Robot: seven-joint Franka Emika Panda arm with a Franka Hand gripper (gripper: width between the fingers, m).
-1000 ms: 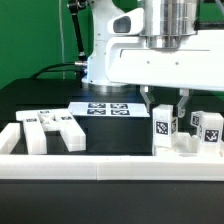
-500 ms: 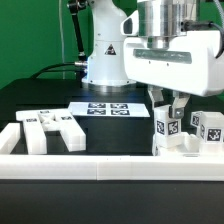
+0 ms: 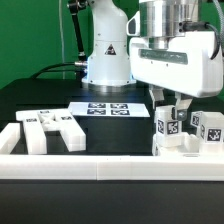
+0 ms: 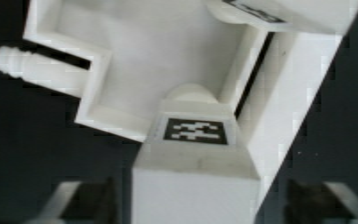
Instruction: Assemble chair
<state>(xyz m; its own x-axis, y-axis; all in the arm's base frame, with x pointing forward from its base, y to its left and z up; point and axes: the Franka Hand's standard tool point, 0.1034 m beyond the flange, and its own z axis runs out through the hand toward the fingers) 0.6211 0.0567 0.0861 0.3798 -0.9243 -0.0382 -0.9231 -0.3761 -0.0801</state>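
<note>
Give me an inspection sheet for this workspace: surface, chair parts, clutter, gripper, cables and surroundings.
Surface: black table, white border wall along its front.
Job's things: left chair parts lying on the table; right chair parts standing.
Clutter: nothing seen beyond the marker board.
Gripper: gripper open, fingers apart either side of a tagged piece, not touching it.
Cables: black cable behind the arm.
Surroundings: green backdrop.
</note>
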